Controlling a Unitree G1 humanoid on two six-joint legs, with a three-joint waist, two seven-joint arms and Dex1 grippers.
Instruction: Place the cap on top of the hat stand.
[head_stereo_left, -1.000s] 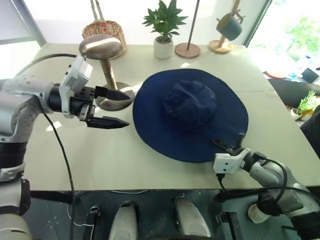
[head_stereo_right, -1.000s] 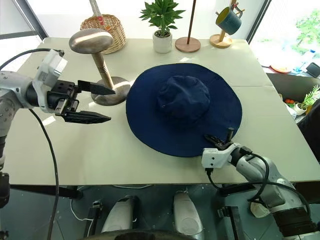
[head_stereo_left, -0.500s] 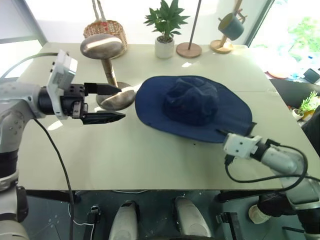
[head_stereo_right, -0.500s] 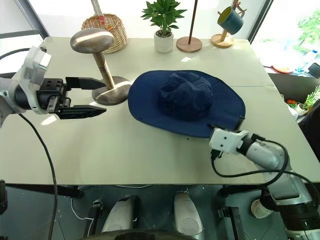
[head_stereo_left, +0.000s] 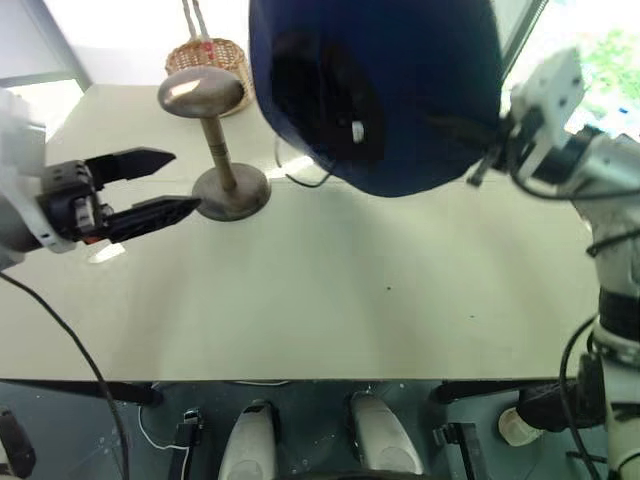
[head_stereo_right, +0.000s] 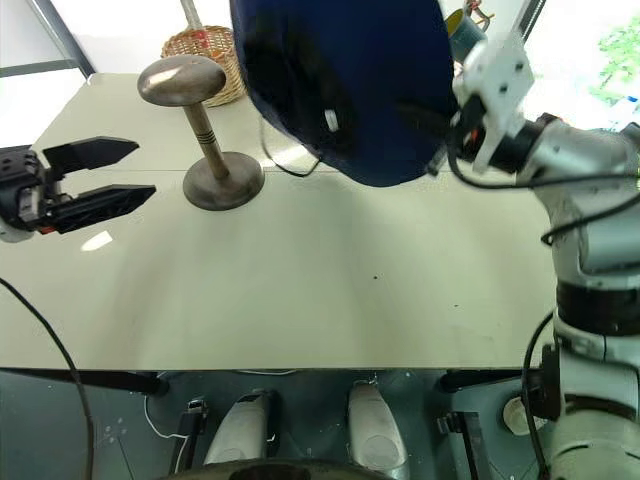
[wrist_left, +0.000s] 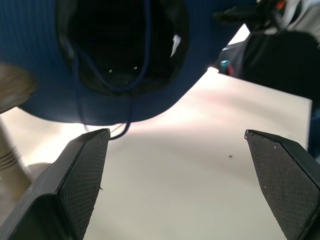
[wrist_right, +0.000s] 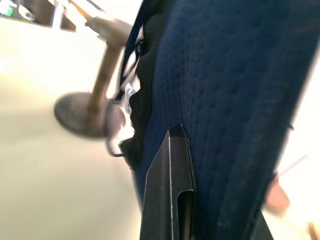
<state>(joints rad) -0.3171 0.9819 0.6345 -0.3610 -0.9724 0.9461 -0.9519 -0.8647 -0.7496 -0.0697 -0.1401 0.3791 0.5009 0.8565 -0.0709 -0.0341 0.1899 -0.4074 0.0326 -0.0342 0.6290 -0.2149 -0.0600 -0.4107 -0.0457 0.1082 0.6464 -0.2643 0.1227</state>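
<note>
Beige tabletop (head_stereo_left: 330, 290) is the largest surface before you, and it carries the hat stand (head_stereo_left: 212, 140) at its far left. Navy-blue fabric of the cap (head_stereo_left: 390, 90) hangs in the air above the table's far middle, clear of the surface, with its open underside turned toward the left side and a white label visible inside the crown. You can see its thin cord dangling from the lower brim toward the table. The cap is beside the hat stand, to its right and higher than its domed top; the two are apart.

Your right gripper (head_stereo_left: 487, 150) is clamped tight on the cap's brim at the right edge, and the wrist view shows one finger (wrist_right: 169, 195) pressed flat against the fabric.

Your left gripper (head_stereo_left: 158, 183) hovers over the table just left of the stand's base, jaws spread wide with nothing between them.

A wicker basket (head_stereo_left: 205, 58) stands behind the hat stand; its contents cannot be made out.
</note>
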